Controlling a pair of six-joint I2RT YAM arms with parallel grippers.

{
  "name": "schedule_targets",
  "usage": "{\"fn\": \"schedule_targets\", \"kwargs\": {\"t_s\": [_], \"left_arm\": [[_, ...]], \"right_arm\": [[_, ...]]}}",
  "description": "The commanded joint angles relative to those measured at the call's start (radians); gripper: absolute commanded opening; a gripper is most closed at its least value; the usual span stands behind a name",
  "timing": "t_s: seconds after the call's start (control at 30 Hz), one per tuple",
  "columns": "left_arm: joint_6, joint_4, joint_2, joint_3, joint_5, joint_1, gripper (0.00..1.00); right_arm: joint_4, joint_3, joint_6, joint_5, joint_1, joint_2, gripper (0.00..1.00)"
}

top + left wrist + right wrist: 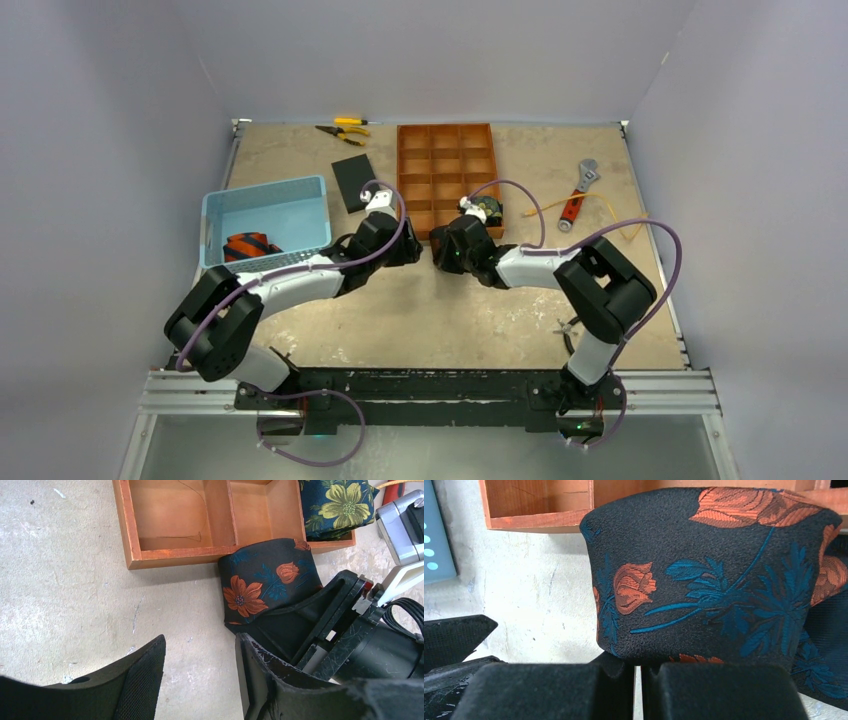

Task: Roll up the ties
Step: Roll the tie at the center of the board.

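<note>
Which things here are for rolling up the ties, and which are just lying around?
For the job:
orange-flower tie
yellow-flower tie, in the wooden tray
striped tie, in the blue basket

Just lying about:
pliers
wrench
black pad
yellow cord

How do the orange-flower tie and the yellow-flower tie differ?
The orange-flower tie is rolled outside the wooden tray, by its wall, just in front of the right gripper. The yellow-flower tie sits in a tray compartment, with nothing gripping it. Flowers are orange versus yellow. Both are dark floral fabric.
</note>
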Motion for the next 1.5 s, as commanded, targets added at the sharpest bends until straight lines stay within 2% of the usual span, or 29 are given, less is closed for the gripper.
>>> {"fn": "schedule_targets", "kwargs": {"t_s": [0.0,0.17,0.33,0.43,0.67,0.87,1.07,1.17,1.47], "left_arm": [[0.010,0.030,-0.022,-0.006,0.016,0.011,0.52],[0.031,0.030,-0.029,0.001,0.058,0.026,0.53],[0.033,0.068,-0.021,0.005,0.154,0.067,0.55],[0.022,0.096,-0.014,0.006,0.197,0.087,0.57],[0.004,0.158,0.008,0.012,0.292,0.110,0.65],[-0.040,0.210,0.026,-0.009,0.326,0.126,0.76],[-0.061,0.260,0.083,-0.005,0.404,0.129,0.77],[-0.052,0.282,0.102,-0.008,0.432,0.130,0.77],[-0.040,0.290,0.145,0.004,0.459,0.130,0.72]], "right_arm": [[0.078,0.004,-0.057,-0.014,-0.006,-0.038,0.09],[-0.007,-0.071,-0.111,-0.110,-0.001,-0.218,0.24],[-0.154,-0.093,-0.127,-0.082,-0.011,-0.432,0.58],[-0.173,-0.087,-0.127,-0.070,-0.057,-0.466,0.68],[-0.077,-0.093,-0.101,-0.181,-0.214,-0.391,0.70],[0.011,-0.071,-0.054,-0.236,-0.240,-0.302,0.71],[0.039,-0.044,-0.027,-0.287,-0.271,-0.191,0.70],[0.078,-0.068,0.002,-0.326,-0.278,-0.171,0.67],[0.231,-0.178,0.123,-0.455,-0.278,-0.155,0.48]]}}
